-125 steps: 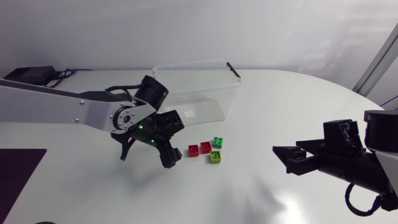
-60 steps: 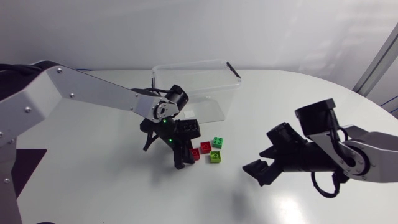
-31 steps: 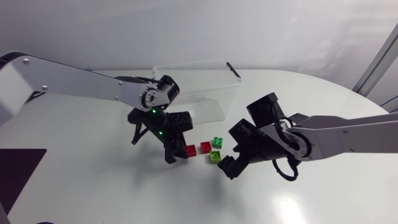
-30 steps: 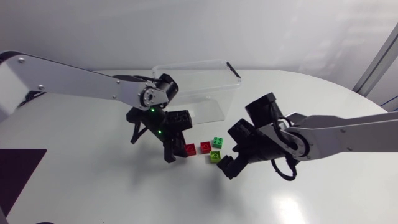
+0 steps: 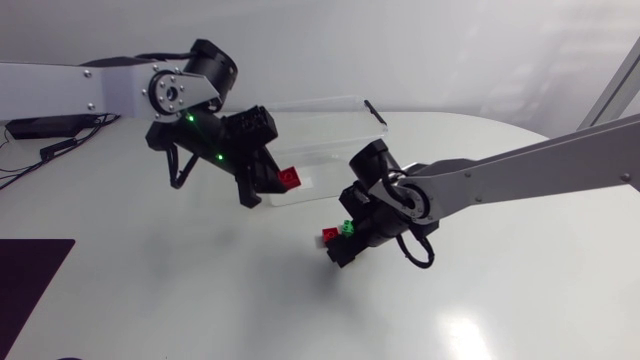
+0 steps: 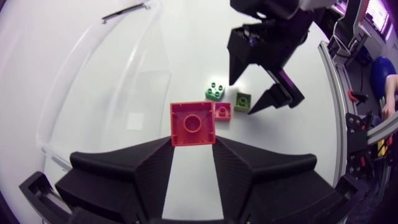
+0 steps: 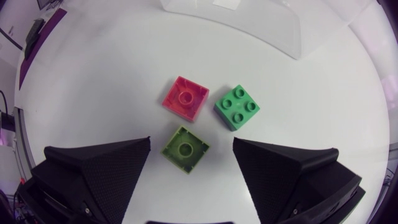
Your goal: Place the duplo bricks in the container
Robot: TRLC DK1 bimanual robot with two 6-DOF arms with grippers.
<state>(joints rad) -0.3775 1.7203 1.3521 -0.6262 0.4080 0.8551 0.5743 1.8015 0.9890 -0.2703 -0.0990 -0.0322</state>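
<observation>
Container [image 6: 112, 68] near left pincer [image 6: 194, 138], which clamps red brick [image 6: 193, 123]; right pincer [image 7: 192, 142] spread wide above lime brick [image 7: 185, 148].

Spread tool [image 7: 191, 142] over lime brick [image 7: 185, 148]; red brick [image 7: 185, 98], green brick [image 7: 237, 107] ahead

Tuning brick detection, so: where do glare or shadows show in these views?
Head view: a bright glare patch on the table, and a faint shadow under the right pincer. Right wrist view: the lime brick lies darkened between the open fingers, in the gripper's shadow.

Lab; robot arm [image 5: 90, 85] over white table [image 5: 150, 290]
</observation>
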